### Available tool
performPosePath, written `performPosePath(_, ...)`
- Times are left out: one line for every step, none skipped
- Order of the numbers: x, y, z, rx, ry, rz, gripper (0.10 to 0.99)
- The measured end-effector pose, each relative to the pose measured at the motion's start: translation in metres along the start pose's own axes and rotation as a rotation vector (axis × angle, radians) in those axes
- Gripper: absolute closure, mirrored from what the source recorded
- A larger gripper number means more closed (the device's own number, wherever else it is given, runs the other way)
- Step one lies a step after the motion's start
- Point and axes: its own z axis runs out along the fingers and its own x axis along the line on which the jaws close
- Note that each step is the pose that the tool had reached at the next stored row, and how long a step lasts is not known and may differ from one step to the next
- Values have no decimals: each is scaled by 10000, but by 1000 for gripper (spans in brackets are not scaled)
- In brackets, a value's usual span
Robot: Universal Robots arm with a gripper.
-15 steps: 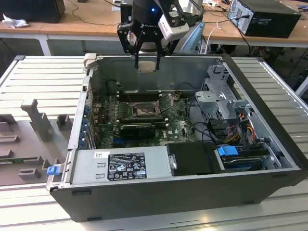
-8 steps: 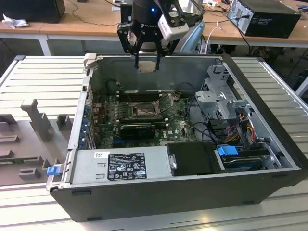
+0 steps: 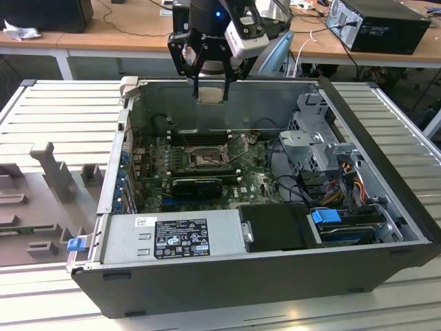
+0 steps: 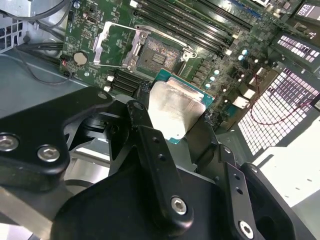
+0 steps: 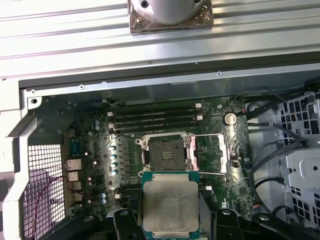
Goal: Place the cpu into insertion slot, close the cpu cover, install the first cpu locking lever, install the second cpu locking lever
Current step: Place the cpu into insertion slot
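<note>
Gripper [image 4: 176, 117]: black linkage closest to the lens in the second wrist view; its two fingers are clamped on opposite edges of the chip.
Cpu [image 5: 171, 206]: held flat, pale metal face up, green border showing along its edges. In the exterior view it hangs above the motherboard in the open computer case [image 3: 275, 276], well clear of the board.
Insertion slot [image 5: 166, 152]: dark square socket with a silvery rim, bare and uncovered, on the green motherboard [image 5: 90, 150] just beside the long black memory slots [image 5: 152, 117].
Cpu cover [image 5: 223, 152]: swung open to one side of the socket, so the way down looks free.
Step in hand: carrying the chip to the socket; nothing is seated yet, by my reading.
Alignment: the chip's edges look roughly parallel to the socket's in the first wrist view, but it sits off to one side, not over the opening.
Doing it well: bring the chip square over the opening first and keep it level. Go straight down without sliding across the contacts. It should drop in under its own weight, not be pressed.
Risk: a tilted or offset descent could catch the socket rim or the raised cover. Which corner carries the chip's orientation mark cannot be told from these views.
</note>
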Motion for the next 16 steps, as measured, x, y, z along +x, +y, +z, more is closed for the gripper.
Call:
performPosePath(0,0,0,-1,-4,42,545)
performPosePath(0,0,1,-2,-6,67,545)
performPosePath(0,0,1,-2,-8,95,545)
performPosePath(0,0,1,-2,-11,129,545)
performPosePath(0,0,1,-2,-14,152,545)
performPosePath(0,0,1,-4,-19,216,545)
performPosePath(0,0,1,-5,-23,259,545)
performPosePath(0,0,2,-6,-27,293,545)
performPosePath(0,0,2,-7,-31,349,545)
performPosePath(0,0,2,-7,-33,369,545)
performPosePath(0,0,2,-8,-34,385,545)
performPosePath(0,0,2,-8,-37,412,545)
performPosePath(0,0,2,-8,-40,448,545)
performPosePath(0,0,2,-10,-47,524,545)
performPosePath(0,0,3,-12,-58,645,545)
performPosePath(0,0,4,-15,-71,795,545)
